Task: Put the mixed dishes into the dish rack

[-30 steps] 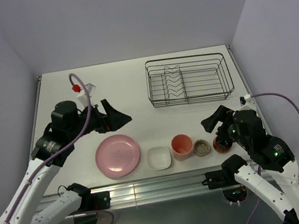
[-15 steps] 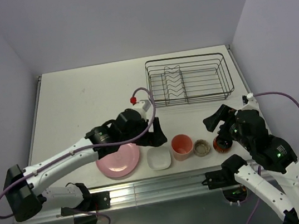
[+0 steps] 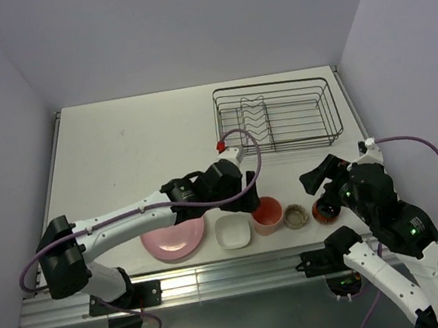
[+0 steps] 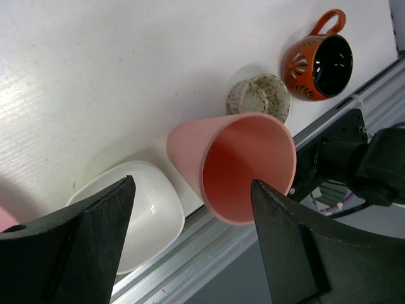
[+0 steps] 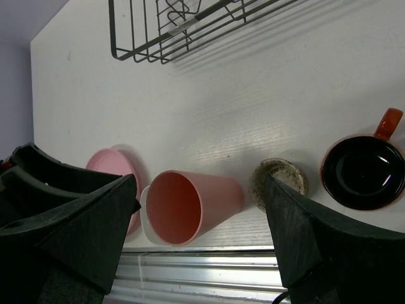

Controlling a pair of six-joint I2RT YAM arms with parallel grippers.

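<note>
One tumbler, two spread jaws

We see the left gripper (image 4: 191, 183) wide open above and just left of the upright tumbler (image 4: 247, 168) (rim up, between bowl (image 4: 142, 209) and cup (image 4: 259, 98)), gripping nothing; the rack (image 3: 276, 116) lies well beyond, far right.

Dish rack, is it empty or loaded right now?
Empty. From above, the dish rack holds only its own wire prongs; no dish sits inside.

Left end effector (image 4: 191, 183) spread wide, arm (image 3: 128, 220) outstretched; right end effector (image 5: 201, 183) seemingly likewise.
</note>
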